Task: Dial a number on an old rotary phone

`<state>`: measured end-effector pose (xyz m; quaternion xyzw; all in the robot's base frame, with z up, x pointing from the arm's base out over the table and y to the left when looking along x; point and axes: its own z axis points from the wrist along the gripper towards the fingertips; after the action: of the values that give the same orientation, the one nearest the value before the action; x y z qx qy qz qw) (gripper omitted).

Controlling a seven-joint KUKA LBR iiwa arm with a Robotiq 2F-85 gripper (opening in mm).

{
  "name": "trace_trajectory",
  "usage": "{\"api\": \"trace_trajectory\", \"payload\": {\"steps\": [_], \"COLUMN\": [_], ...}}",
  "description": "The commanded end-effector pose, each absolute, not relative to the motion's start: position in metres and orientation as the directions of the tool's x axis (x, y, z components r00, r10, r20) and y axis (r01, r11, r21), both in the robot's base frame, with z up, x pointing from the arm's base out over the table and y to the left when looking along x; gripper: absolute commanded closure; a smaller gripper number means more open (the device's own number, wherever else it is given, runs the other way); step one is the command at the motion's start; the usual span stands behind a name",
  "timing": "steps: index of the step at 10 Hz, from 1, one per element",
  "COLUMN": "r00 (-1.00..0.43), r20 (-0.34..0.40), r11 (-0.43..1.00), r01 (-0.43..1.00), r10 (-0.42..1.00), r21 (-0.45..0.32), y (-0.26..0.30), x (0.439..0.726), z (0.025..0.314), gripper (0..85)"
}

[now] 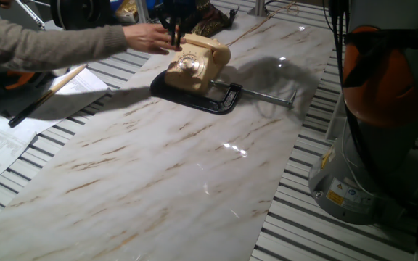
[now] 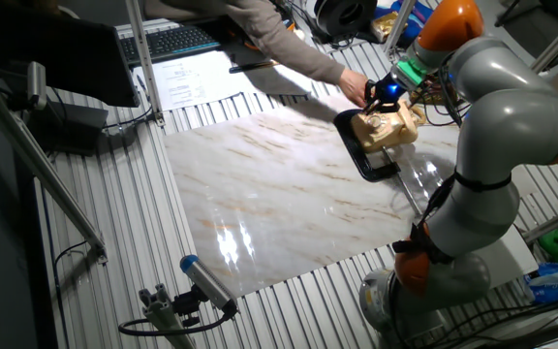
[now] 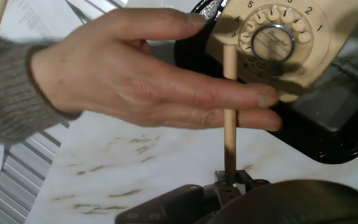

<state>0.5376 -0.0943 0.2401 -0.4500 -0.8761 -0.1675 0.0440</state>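
Surroundings: marbled tabletop lying over slatted metal rails, papers resting at the far-left side in one fixed view.
Phone: old rotary phone sitting near the far end of the tabletop, in the frame of a black C-clamp, the screw bar pointing away.
Dial: silvery dial facing the hand camera, printed numerals 1, 2 and 5 reading along the rim.
End effector: end effector pinching a wooden stick at its base, jaws pressed onto it, stick reaching up toward the dial's left edge.
Contact: tip of the stick held above the phone, clear of the dial.
Person: a human hand reaching in between camera and phone, fingers lying across the stick and held above the phone.
Step in hand: probably lining up the stick with a finger hole, rotation not yet started.
Next move: needing the hand clear, then seating the tip in 1 hole and sweeping round the dial's arc without pushing the phone out of the clamp.
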Motion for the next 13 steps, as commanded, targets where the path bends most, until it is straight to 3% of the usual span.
{"api": "trace_trajectory", "payload": {"steps": [1, 13], "r00": [-0.592, -0.586], "r20": [0.222, 0.267], "r11": [0.54, 0.536], "r01": [0.802, 0.809], "r10": [0.775, 0.765], "r21": [0.255, 0.24], "y": [-0.0945, -0.1034], "x": [0.5369, 0.5292], "z": [0.2423, 0.248], "gripper": [85.0, 85.0]}}
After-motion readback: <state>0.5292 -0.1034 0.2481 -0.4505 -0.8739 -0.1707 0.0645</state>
